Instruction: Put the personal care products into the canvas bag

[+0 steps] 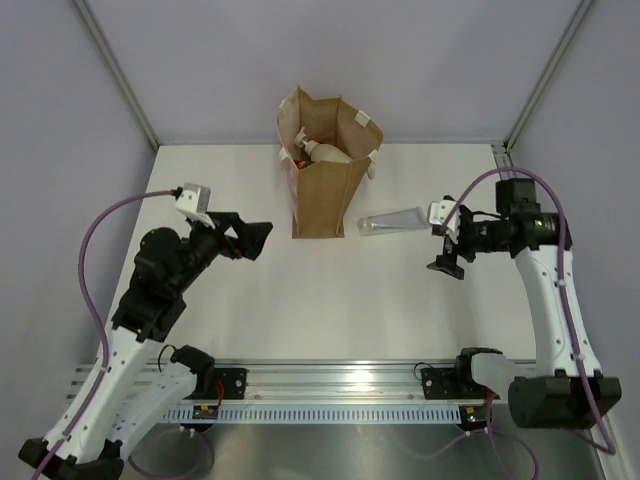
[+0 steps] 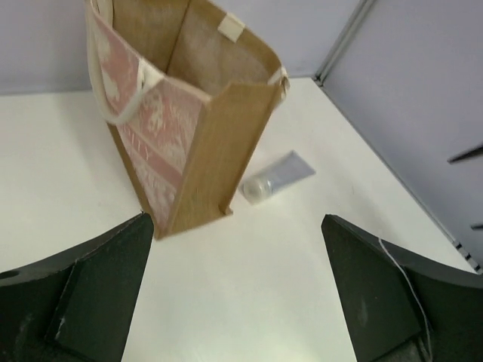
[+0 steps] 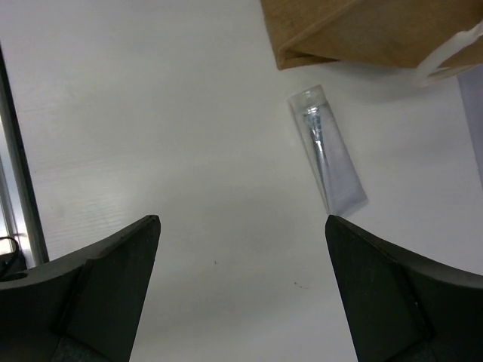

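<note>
While left claw (image 1: pixel 258 238) faces canvas bag (image 1: pixel 325 197), right claw (image 1: pixel 447 253) hovers near silver tube (image 1: pixel 395 223).

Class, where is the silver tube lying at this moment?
In the top view, the tube lies flat on the table, right of centre, just right of the bag, its cap end toward the bag.

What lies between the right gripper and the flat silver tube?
Only bare white table; the right wrist view shows nothing between the open right gripper and the silver tube.
</note>
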